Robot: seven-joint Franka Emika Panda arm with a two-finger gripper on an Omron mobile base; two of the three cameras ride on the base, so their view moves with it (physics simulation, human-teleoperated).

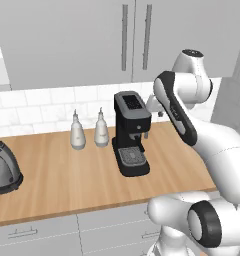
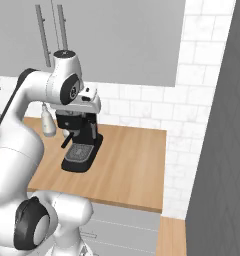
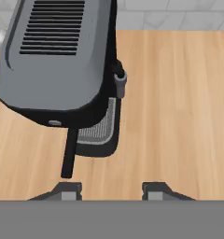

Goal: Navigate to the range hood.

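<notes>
While the hand (image 3: 111,190) hangs with fingers spread wide and empty above the wooden surface (image 1: 67,185), a black coffee machine (image 1: 131,132) stands beside it. Two white bottles (image 1: 89,131) stand beside the machine, grey wall cabinets (image 1: 92,40) behind.

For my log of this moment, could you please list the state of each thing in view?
Coffee machine: upright on the counter, drip tray bare.
Two bottles: upright, side by side, left of the machine.
Kettle: upright at the counter's left.
Wall cabinet doors: closed.
Hand: open, holding nothing, beside the machine.
</notes>
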